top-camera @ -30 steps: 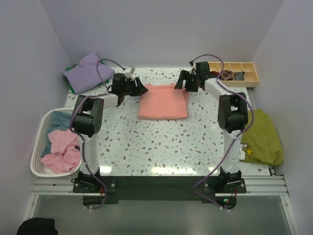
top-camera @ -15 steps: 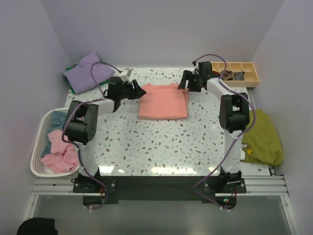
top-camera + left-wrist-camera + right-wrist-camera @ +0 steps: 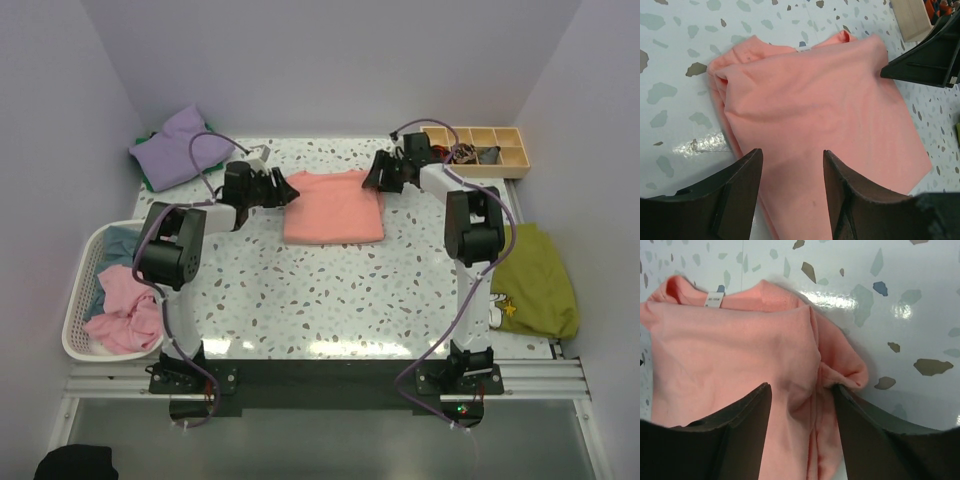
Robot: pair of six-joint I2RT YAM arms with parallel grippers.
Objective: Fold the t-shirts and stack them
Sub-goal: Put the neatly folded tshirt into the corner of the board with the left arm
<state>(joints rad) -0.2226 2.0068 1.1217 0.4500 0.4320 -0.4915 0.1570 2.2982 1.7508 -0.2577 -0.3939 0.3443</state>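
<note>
Both left fingers [image 3: 725, 197], right fingers [image 3: 737, 435] apart over salmon shirt [image 3: 333, 207].

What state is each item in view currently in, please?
Salmon-pink shirt, folded flat on the table.
Lavender shirt, folded, far left corner.
Green shirt, lying loose at the right edge.
Pink shirt, crumpled in the basket.
Light blue shirt, crumpled in the basket.
Left end effector, open, straddling the salmon-pink shirt's edge.
Right end effector, open, straddling its far corner.
</note>
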